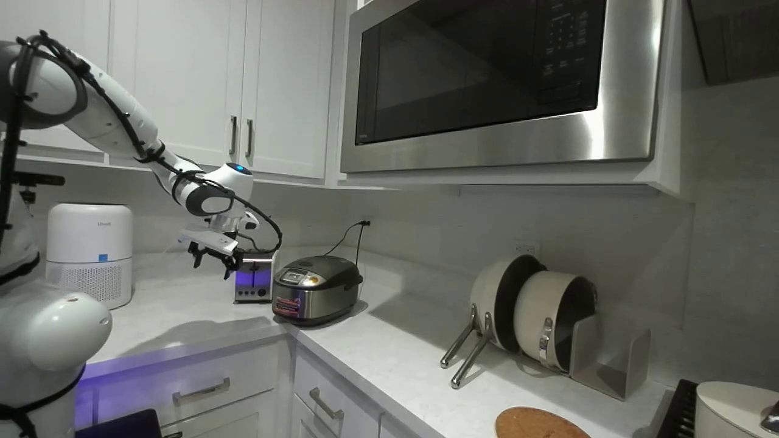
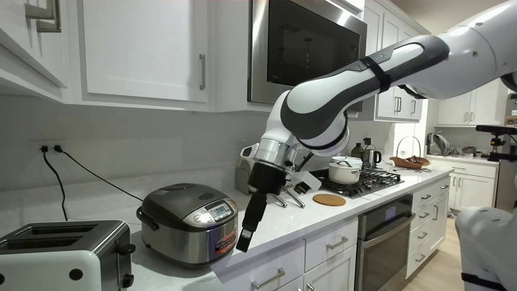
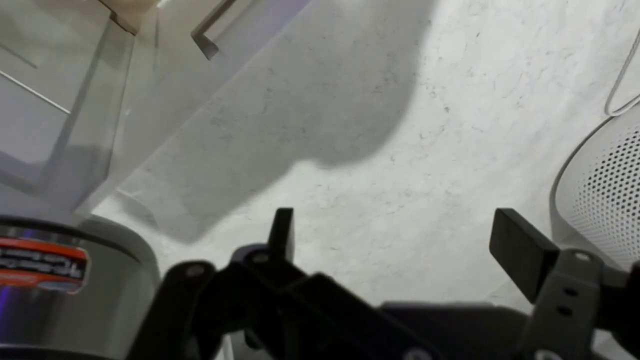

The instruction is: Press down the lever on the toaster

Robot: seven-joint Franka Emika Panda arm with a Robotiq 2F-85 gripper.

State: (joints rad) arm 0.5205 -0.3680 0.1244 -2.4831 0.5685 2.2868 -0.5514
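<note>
The toaster (image 2: 48, 270) is a two-slot appliance with a white side and dark metal top, at the lower left in an exterior view. A black lever knob (image 2: 126, 249) sticks out high on its end face, with another knob lower down. The toaster's front (image 1: 254, 280) also shows with purple reflections in an exterior view. My gripper (image 1: 213, 266) hangs in front of it and up to its left there, apart from it. The gripper (image 2: 244, 240) is right of the toaster in an exterior view. In the wrist view its fingers (image 3: 392, 235) are wide apart and empty. I cannot make out the toaster there.
A silver rice cooker (image 2: 190, 230) stands beside the toaster; it shows in the wrist view (image 3: 115, 295) too. A white perforated air purifier (image 1: 91, 255) stands left on the counter (image 1: 176, 304). Wall cupboards (image 1: 182, 79) and the microwave (image 1: 487, 134) hang above. Pans (image 1: 548, 316) stand farther right.
</note>
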